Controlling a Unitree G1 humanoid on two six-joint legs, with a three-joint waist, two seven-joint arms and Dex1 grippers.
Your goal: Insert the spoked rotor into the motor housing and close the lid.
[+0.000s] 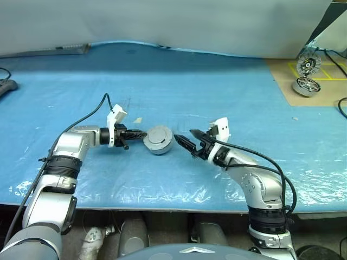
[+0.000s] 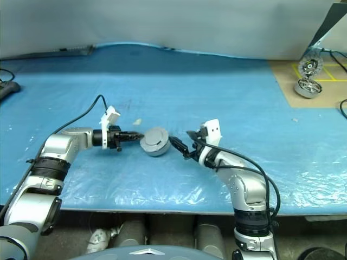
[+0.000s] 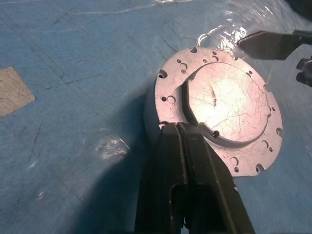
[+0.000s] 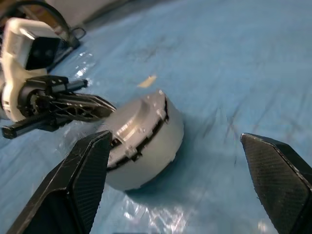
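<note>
1. Motor housing [image 1: 159,142] sitting on the blue-covered desk [image 1: 179,81], pretty much dead centre between both arms, lid [image 3: 222,109] already down on top with the plain grey face and raised middle showing.
2. Not fully flush though: in the right wrist view, a dark gap along the seam, lid looking a bit cocked. Rotor nowhere to be seen loose, so probably already inside, but just a guess.
3. Left claw [image 1: 135,134] pinched fully closed, nothing gripped, tips touching the lid's edge on the left side. Looks like bracing or poking rather than holding.
4. Right claw [image 1: 184,138] spread wide open, empty, just beside the housing on the right, not touching it.
5. Key relation: housing straight ahead of the right claw, framed between its two fingers in the wrist view, round axis roughly vertical but tipped slightly. Left claw nearer (in contact), right one a short gap away and aimed right at it.
6. Next move, probably: pressing the raised side of the lid down while the other claw steadies the cup. Risk of the whole thing skidding on the slick plastic sheet if pushed sideways.
7. Similar motor unit [image 1: 306,86] way off on the tan cardboard [image 1: 287,76] at far right, not part of this.
</note>
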